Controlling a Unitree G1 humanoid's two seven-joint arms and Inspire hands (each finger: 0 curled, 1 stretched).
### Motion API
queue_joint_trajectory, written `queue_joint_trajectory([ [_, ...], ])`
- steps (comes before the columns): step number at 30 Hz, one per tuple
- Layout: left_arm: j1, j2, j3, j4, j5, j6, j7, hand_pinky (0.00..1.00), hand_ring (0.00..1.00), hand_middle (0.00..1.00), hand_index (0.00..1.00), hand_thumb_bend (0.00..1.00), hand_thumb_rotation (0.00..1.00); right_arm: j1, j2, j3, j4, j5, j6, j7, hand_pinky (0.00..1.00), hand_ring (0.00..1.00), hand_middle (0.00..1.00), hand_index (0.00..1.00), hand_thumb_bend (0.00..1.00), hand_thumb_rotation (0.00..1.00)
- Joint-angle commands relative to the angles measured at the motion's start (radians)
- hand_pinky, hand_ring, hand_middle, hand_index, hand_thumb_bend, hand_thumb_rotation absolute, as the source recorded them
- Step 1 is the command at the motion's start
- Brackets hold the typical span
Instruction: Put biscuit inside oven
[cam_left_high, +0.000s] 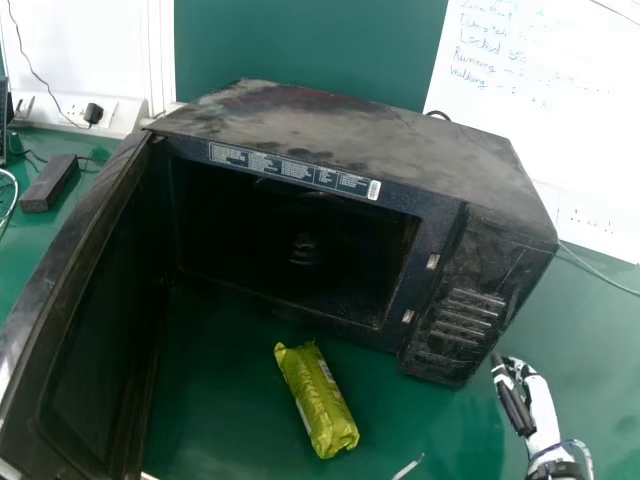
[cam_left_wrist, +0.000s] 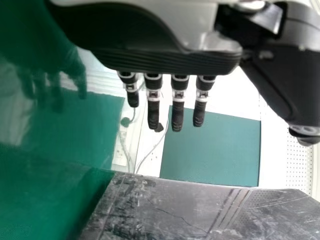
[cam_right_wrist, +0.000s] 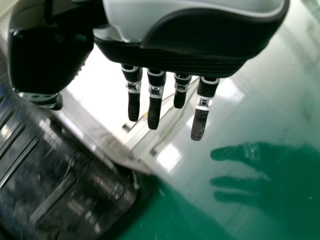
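Note:
The green biscuit packet (cam_left_high: 317, 400) lies on the table in front of the black oven (cam_left_high: 350, 125), whose door (cam_left_high: 100, 320) stands open at the left. My right hand (cam_left_high: 541, 408) is beside the oven's front right corner, well to the right of the packet and apart from it. In the right wrist view my right hand (cam_right_wrist: 175, 57) has straight fingers near the oven's ribbed front (cam_right_wrist: 60, 185) and holds nothing. In the left wrist view my left hand (cam_left_wrist: 165, 60) also has straight fingers and is empty, with a dark scuffed surface (cam_left_wrist: 200, 210) in sight.
Behind the oven are a green panel (cam_left_high: 310, 45) and a whiteboard (cam_left_high: 535, 100) with writing. A dark power adapter (cam_left_high: 50, 183) and cables lie on the table (cam_left_high: 210, 400) at the far left. Another cable runs out at the oven's right.

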Motion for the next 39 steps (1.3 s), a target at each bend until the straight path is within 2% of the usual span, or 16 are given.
queue_joint_trajectory([
  [1,0.028,-0.015,-0.003,0.014,0.005,0.011,-0.005,0.83,0.87,0.89,0.91,0.60,0.63,0.021,-0.031,0.001,-0.029,-0.010,0.015,0.034,0.71,0.81,0.85,0.86,0.75,0.49],
  [11,0.030,-0.015,-0.006,0.010,0.010,0.010,0.005,0.82,0.86,0.88,0.91,0.62,0.64,0.055,-0.074,-0.010,-0.163,-0.025,0.113,0.135,0.74,0.82,0.86,0.87,0.76,0.42],
  [16,0.031,-0.017,-0.004,0.007,0.006,0.015,0.005,0.82,0.86,0.88,0.90,0.64,0.63,0.087,-0.110,-0.005,-0.233,-0.056,0.125,0.182,0.74,0.83,0.86,0.87,0.77,0.44],
  [18,0.033,-0.018,-0.007,0.003,0.009,0.012,0.007,0.82,0.86,0.88,0.90,0.63,0.64,0.098,-0.131,0.006,-0.283,-0.083,0.147,0.209,0.68,0.79,0.85,0.86,0.77,0.44],
  [20,0.035,-0.019,-0.009,0.001,0.011,0.004,0.005,0.82,0.86,0.88,0.90,0.62,0.64,0.111,-0.160,0.019,-0.329,-0.122,0.161,0.237,0.65,0.77,0.83,0.85,0.81,0.48],
  [23,0.034,-0.022,-0.008,0.001,0.008,0.006,0.004,0.82,0.87,0.88,0.90,0.62,0.64,0.120,-0.183,0.043,-0.407,-0.173,0.199,0.275,0.69,0.79,0.83,0.84,0.85,0.48],
  [29,0.036,-0.027,-0.009,-0.006,0.005,0.010,0.001,0.82,0.86,0.87,0.88,0.62,0.63,0.119,-0.189,0.092,-0.526,-0.259,0.253,0.331,0.72,0.81,0.83,0.85,0.86,0.42],
  [34,0.040,-0.028,-0.012,-0.011,0.012,-0.001,0.004,0.82,0.86,0.88,0.88,0.62,0.64,0.104,-0.189,0.128,-0.555,-0.349,0.230,0.375,0.71,0.80,0.83,0.86,0.87,0.46],
  [39,0.039,-0.029,-0.013,-0.012,0.010,0.005,0.008,0.82,0.86,0.88,0.88,0.63,0.64,0.063,-0.143,0.184,-0.555,-0.462,0.203,0.439,0.69,0.79,0.83,0.87,0.90,0.48],
])
